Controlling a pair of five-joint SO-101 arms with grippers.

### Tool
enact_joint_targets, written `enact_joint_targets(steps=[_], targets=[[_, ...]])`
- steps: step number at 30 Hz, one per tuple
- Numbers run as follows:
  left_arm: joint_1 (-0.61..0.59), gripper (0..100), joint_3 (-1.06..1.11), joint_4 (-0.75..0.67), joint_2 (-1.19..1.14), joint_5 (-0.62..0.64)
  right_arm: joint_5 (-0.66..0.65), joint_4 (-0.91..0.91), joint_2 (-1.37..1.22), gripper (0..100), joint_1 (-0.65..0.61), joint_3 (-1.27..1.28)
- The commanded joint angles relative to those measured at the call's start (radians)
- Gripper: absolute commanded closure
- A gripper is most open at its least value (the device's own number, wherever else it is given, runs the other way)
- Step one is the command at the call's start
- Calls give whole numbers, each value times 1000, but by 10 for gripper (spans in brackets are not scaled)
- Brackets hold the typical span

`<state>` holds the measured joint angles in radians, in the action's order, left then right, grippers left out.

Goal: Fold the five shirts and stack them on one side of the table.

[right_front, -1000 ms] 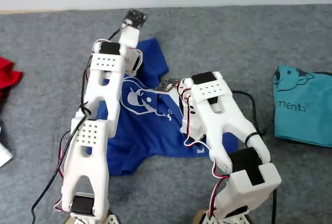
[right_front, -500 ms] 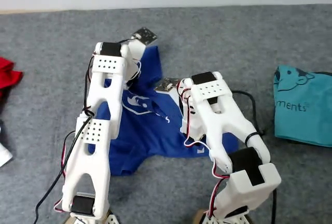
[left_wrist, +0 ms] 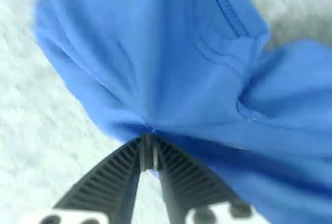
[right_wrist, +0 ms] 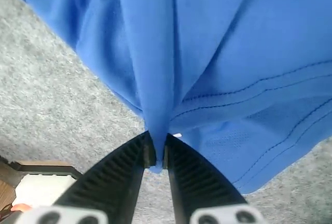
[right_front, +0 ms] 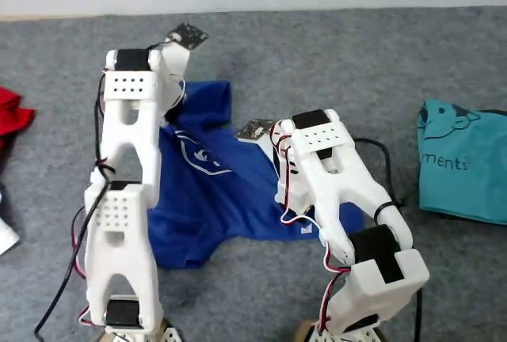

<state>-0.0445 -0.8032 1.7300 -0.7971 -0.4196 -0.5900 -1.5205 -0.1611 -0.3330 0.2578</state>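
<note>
Blue shirt (right_front: 214, 191): lies unfolded and rumpled on the middle of the table, between the two arms. Its far edge is bunched up at the left arm's wrist, and its near hem spreads toward the arm bases.
White print (right_front: 200, 154): a line drawing on the shirt's upper face, partly creased into the folds.
Left gripper (left_wrist: 148, 150): at the shirt's far-left part. Its dark ribbed fingers (left_wrist: 123, 175) are closed tight on a gathered fold of blue cloth, which fans out from the tips.
Right gripper (right_wrist: 157, 154): at the shirt's right side. Its fingers (right_wrist: 127, 168) are pinched on a narrow vertical pleat of the cloth, near a stitched hem.
Left arm (right_front: 127, 199): stretched from the near edge toward the far left, its wrist above the shirt's far corner.
Right arm (right_front: 341, 191): bent over the shirt's right half, with its wrist low over the cloth.
Teal shirt (right_front: 463, 160): folded, at the right side of the table, well apart from the blue one.
Red shirt (right_front: 12, 112): at the left edge, partly cut off by the frame.
Table (right_front: 356, 65): covered in grey felt-like cloth, with a pale wall along its far side.
</note>
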Motion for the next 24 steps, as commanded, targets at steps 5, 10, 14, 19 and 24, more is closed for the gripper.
enact_joint_targets(steps=[5,10,14,19,24], targets=[[-17,998,529,23,381,-49,9,5,81,963,-2,-9],[-51,997,691,-12,514,-49,5,5,101,963,-2,-9],[-63,995,693,-86,591,-48,5,5,102,963,-2,-9],[-52,904,693,-232,637,34,9,5,99,963,-5,-6],[-34,811,667,-396,618,150,9,5,97,963,-5,-5]])
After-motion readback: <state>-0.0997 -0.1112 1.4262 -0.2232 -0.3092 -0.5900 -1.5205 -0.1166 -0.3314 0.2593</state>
